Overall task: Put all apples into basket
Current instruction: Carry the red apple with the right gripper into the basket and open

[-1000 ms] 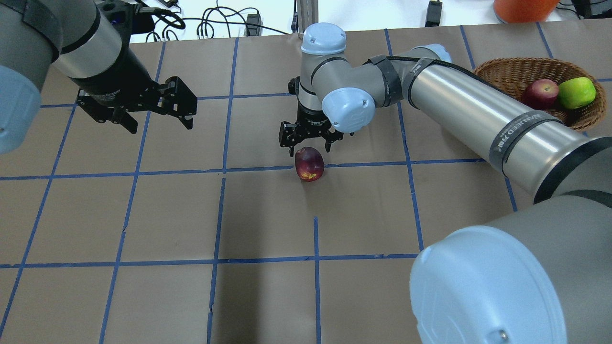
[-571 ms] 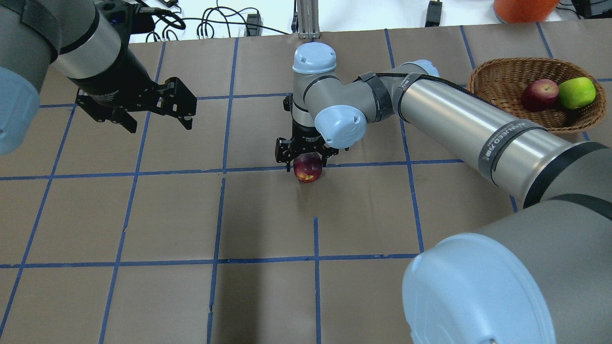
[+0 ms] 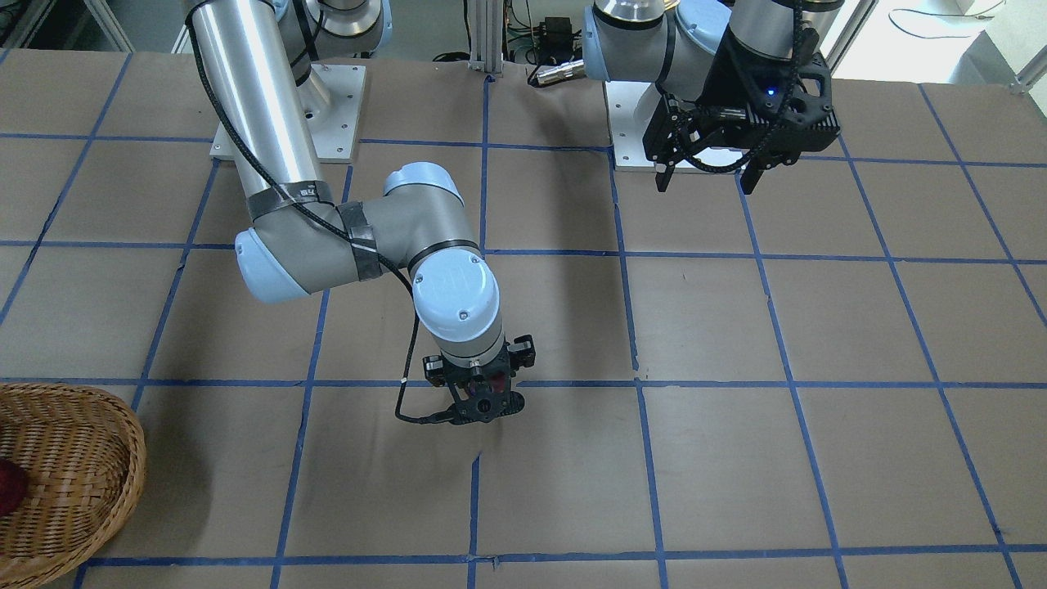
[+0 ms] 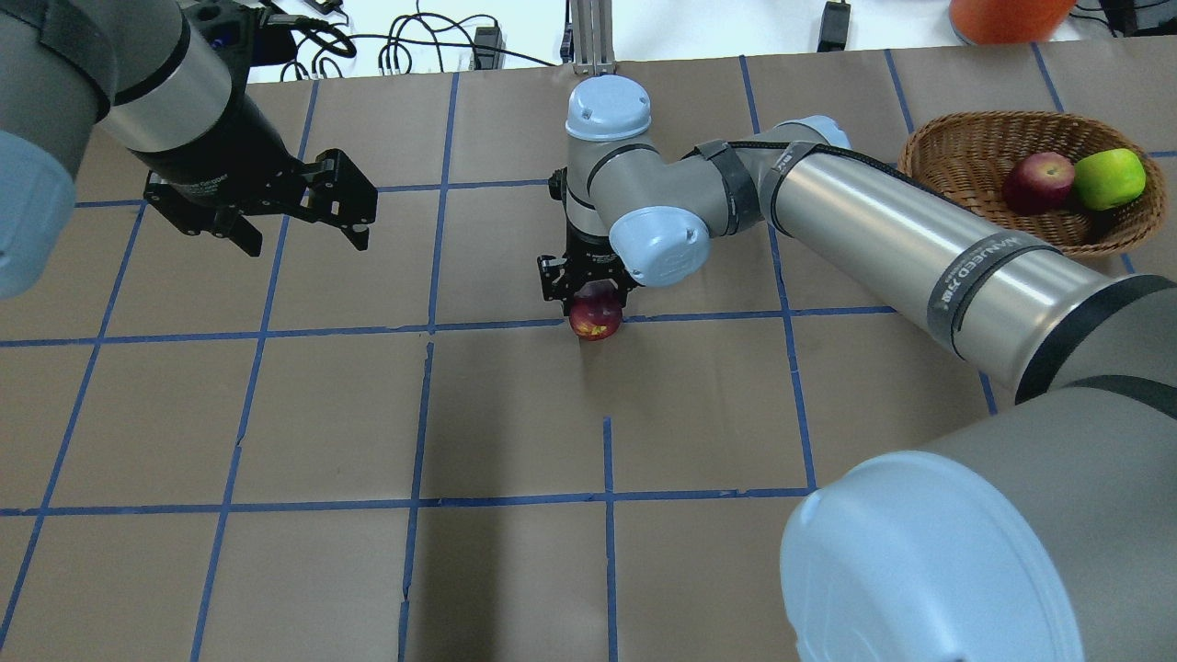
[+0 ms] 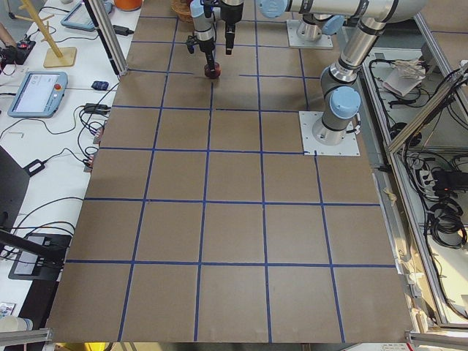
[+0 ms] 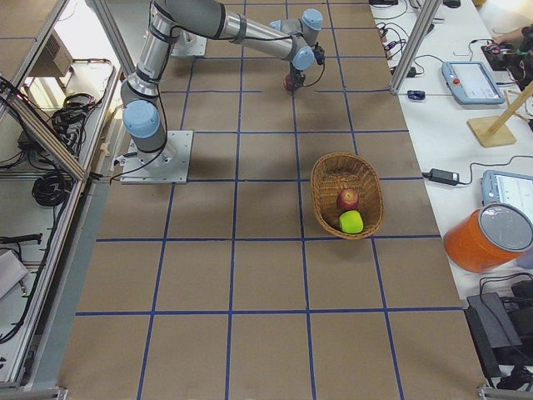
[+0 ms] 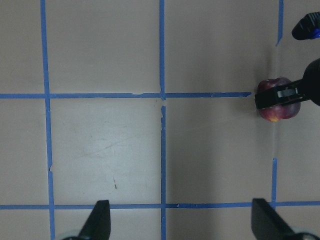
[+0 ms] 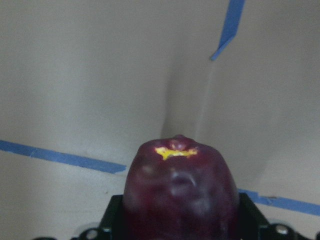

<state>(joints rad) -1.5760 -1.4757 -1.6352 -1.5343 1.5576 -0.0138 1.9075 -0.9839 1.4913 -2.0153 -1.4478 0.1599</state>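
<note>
The dark maroon apple (image 4: 596, 318) is at the table's middle on a blue tape line, between the fingers of my right gripper (image 4: 593, 299), which is shut on it from above. It fills the bottom of the right wrist view (image 8: 180, 195) and shows at the right of the left wrist view (image 7: 277, 100). The wicker basket (image 4: 975, 147) stands at the far right and holds the red apple (image 4: 1037, 181) and the yellow-green apple (image 4: 1109, 178). My left gripper (image 4: 308, 244) is open and empty above the table's far left.
An orange container (image 4: 1007, 18) stands beyond the basket at the far edge. Cables (image 4: 414, 46) lie along the far edge. The table is brown paper with a blue tape grid (image 4: 607, 496).
My right gripper came down over the maroon apple and closed on it. The left arm has not moved.
</note>
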